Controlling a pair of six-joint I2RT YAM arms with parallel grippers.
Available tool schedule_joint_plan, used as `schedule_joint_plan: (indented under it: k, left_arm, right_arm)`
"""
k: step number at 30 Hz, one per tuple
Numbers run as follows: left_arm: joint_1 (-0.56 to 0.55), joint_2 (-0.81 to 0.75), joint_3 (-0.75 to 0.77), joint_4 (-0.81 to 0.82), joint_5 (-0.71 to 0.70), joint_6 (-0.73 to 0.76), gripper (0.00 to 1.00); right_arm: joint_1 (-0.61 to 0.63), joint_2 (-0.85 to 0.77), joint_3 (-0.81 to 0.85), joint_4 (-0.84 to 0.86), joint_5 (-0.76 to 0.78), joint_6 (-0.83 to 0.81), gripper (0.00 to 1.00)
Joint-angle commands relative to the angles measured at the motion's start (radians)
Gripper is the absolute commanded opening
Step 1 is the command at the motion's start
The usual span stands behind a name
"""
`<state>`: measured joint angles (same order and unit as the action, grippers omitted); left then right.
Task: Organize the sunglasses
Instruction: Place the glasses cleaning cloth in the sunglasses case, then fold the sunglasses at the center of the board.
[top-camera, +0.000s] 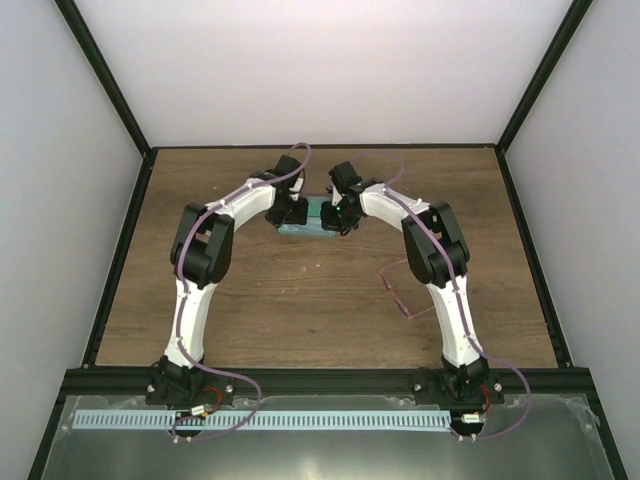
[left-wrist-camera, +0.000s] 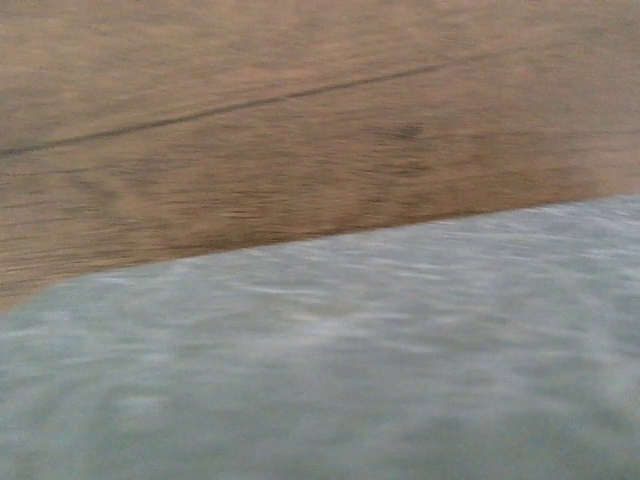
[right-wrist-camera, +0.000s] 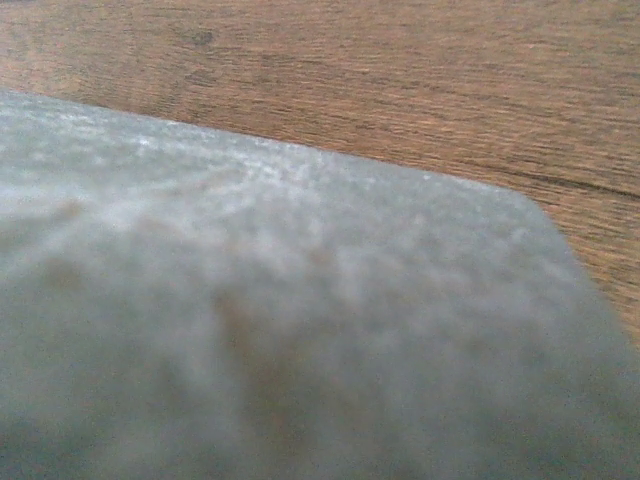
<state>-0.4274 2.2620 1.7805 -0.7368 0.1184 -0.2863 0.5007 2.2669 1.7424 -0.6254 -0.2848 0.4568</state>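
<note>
Wood table (top-camera: 300, 300) — sunglasses (top-camera: 398, 285) beside right arm (top-camera: 450, 310); case (top-camera: 305, 226) apart.

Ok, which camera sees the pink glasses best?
The top view: the sunglasses lie on the table, partly hidden by the right arm. Both wrist views show only a blurry grey surface and wood, no glasses.

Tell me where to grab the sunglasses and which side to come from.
Take the sunglasses from straight above, jaws across the thin frame at its left end, clear of the right arm. They seem to lie flat on the table, so a side approach would probably slide them; which part is the bridge is too small to tell.
</note>
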Motion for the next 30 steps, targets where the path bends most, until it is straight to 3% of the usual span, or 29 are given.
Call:
schedule_joint_plan:
  k: [1, 7, 21, 26, 30]
  left_arm:
    - [0.046, -0.031, -0.021, -0.041, -0.171, 0.028, 0.51]
    - [0.102, -0.056, -0.016, -0.034, -0.137, 0.027, 0.51]
    - [0.074, -0.199, -0.004, -0.001, 0.006, 0.010, 0.51]
    - [0.066, -0.221, -0.072, 0.024, -0.003, 0.009, 0.51]
    - [0.050, -0.258, -0.146, 0.065, -0.018, 0.028, 0.52]
  right_arm:
    - [-0.005, 0.050, -0.025, -0.036, 0.008, -0.006, 0.01]
    - [-0.005, 0.042, -0.032, -0.036, 0.009, -0.006, 0.01]
    - [-0.005, -0.053, 0.004, -0.011, -0.028, -0.029, 0.01]
    - [-0.005, -0.149, 0.006, 0.002, 0.002, -0.050, 0.07]
    - [-0.006, -0.271, -0.095, 0.051, 0.024, -0.022, 0.15]
